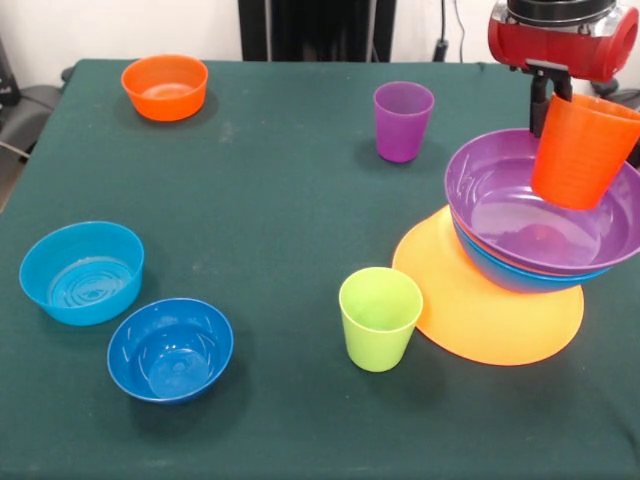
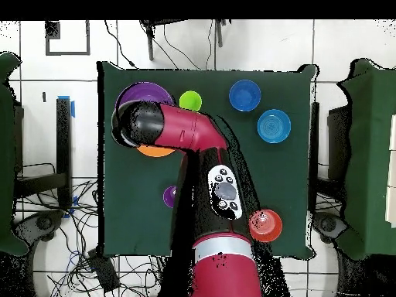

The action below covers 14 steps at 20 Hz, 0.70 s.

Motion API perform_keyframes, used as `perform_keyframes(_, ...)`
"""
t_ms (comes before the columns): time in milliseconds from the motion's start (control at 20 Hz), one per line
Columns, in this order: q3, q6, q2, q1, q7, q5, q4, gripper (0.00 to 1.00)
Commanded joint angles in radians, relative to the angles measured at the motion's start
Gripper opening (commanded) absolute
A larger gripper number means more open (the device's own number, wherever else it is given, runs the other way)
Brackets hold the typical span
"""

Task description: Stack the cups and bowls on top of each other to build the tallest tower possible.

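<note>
My gripper is shut on the rim of the orange cup and holds it upright just above the purple bowl. That bowl sits tilted on a red bowl nested in the blue bowl, which rests on the wide orange-yellow plate; together they form the tower at the right. The purple cup stands behind the tower and the lime green cup in front of it. The yellow cup is out of view. In the overhead view my arm hides the gripper and the orange cup, and the purple bowl shows beside it.
A small orange bowl sits at the far left corner. A light blue straight-sided bowl and a dark blue bowl sit side by side at the near left. The tower stands close to the table's right edge.
</note>
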Motion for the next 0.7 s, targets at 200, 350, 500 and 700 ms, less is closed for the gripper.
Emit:
perform_keyframes(200, -0.002, 0.013, 0.044, 0.016, 0.098, -0.023, 0.075, 0.00)
perform_keyframes(350, -0.015, 0.016, 0.047, 0.024, 0.103, -0.032, 0.071, 0.00)
perform_keyframes(500, -0.018, 0.006, 0.047, 0.025, 0.103, -0.031, 0.078, 0.00)
perform_keyframes(700, -0.023, 0.010, 0.046, 0.029, 0.104, -0.027, 0.075, 0.00)
